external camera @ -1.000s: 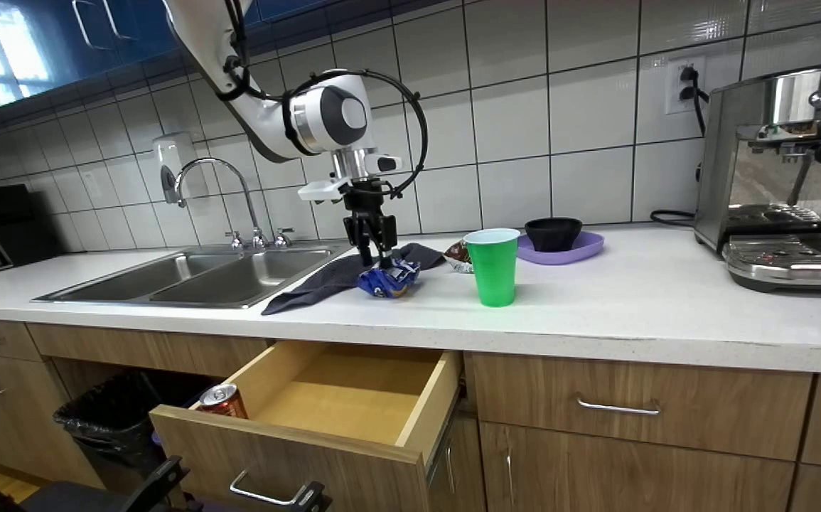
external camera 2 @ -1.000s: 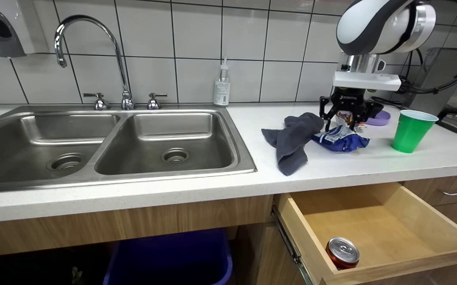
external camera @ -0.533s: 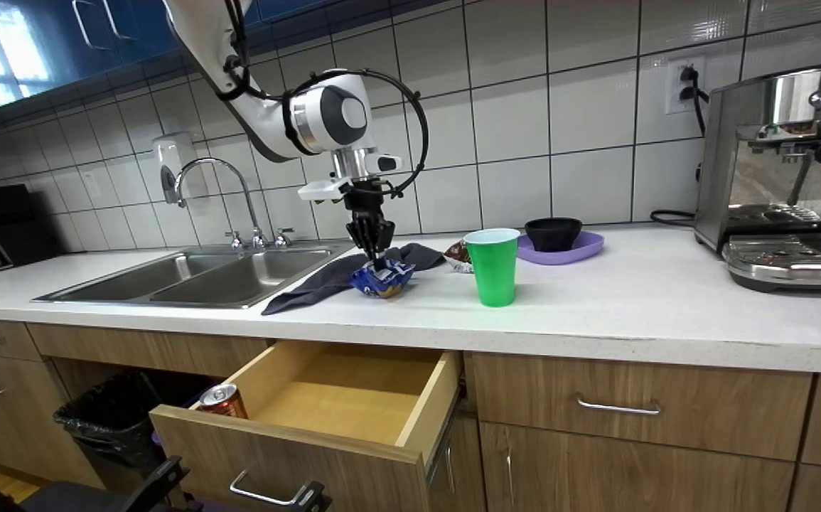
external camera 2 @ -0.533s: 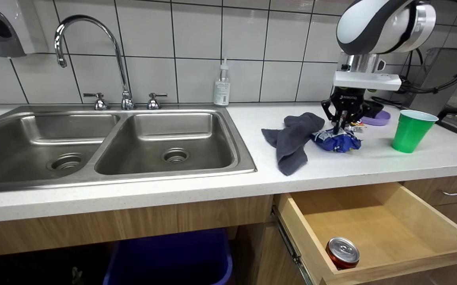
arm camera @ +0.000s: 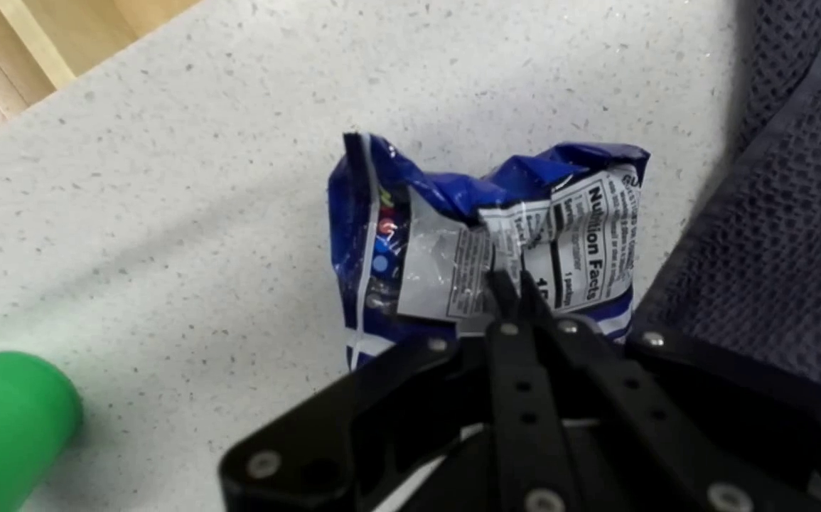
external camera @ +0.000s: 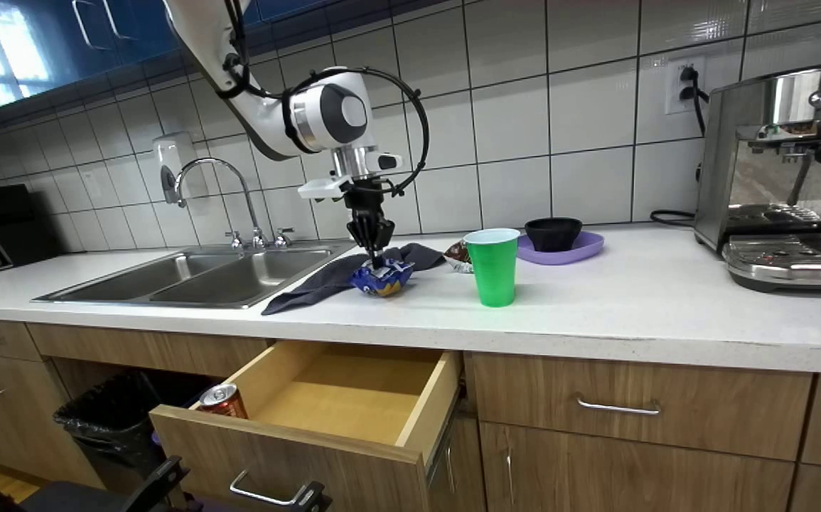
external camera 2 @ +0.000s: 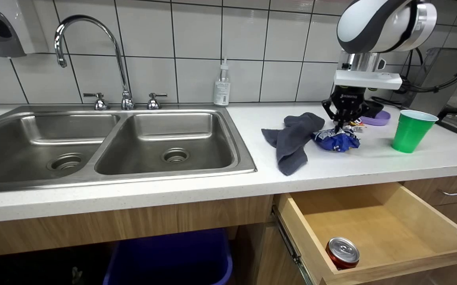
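Note:
My gripper [arm camera: 516, 288] points down at the counter with its fingers nearly together. A crinkled blue snack bag [arm camera: 431, 267] with a white nutrition panel lies below, and a fold of its wrapper is pinched between the fingertips. In both exterior views the gripper [external camera: 376, 262] meets the top of the bag [external camera: 383, 281], which appears to rest on the counter. Right beside the bag lies a dark grey towel [external camera 2: 293, 144]. A green cup [external camera: 493, 274] stands upright a short way off; the wrist view catches part of this cup [arm camera: 8, 427].
Below the counter edge a wooden drawer [external camera: 353, 391] is pulled out, with a soda can [external camera 2: 343, 253] in its front corner. A steel sink [external camera 2: 248, 166], a brown wrapper [external camera: 458, 256], a purple plate [external camera: 588, 249] with a black bowl [external camera: 554, 235], and an espresso machine [external camera: 758, 178] stand around.
The gripper's fingers have come together on the bag, bunching it narrower and drawing it slightly sideways. The arm has barely moved.

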